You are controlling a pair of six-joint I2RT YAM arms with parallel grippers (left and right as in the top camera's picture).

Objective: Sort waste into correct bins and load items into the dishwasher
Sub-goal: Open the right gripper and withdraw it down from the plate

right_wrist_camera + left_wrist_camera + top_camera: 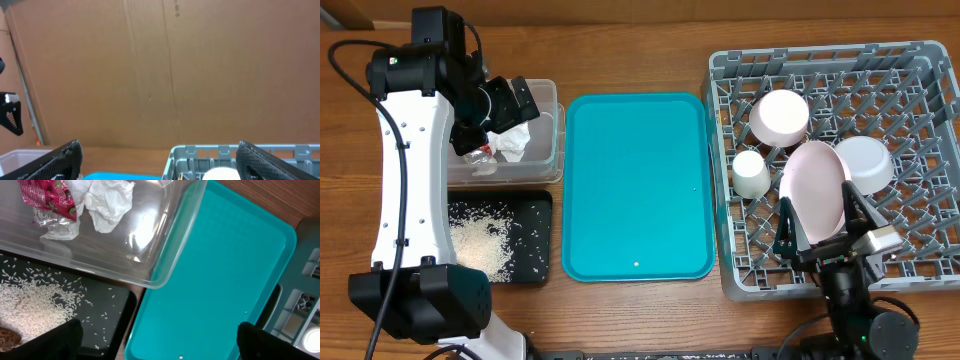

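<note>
The clear tub [552,110] holds a crumpled white napkin [107,202] and a red wrapper [50,195]. My left gripper [513,103] hangs open over that tub with nothing between its fingers [60,340]. Below the tub, the black tray [535,215] carries white rice grains [480,245] and a brown bit at its edge. In the grey dish rack [920,110] stand two white bowls [780,117] [865,162], a small cup [751,173] and a plate [815,185] on edge. My right gripper [820,222] is open at the rack's front, high above the plate's near end.
A teal serving tray [638,185] lies between the bins and the rack, with a few stray grains on it. A brown cardboard wall [160,70] stands behind the table. Both arm bases sit at the table's front edge.
</note>
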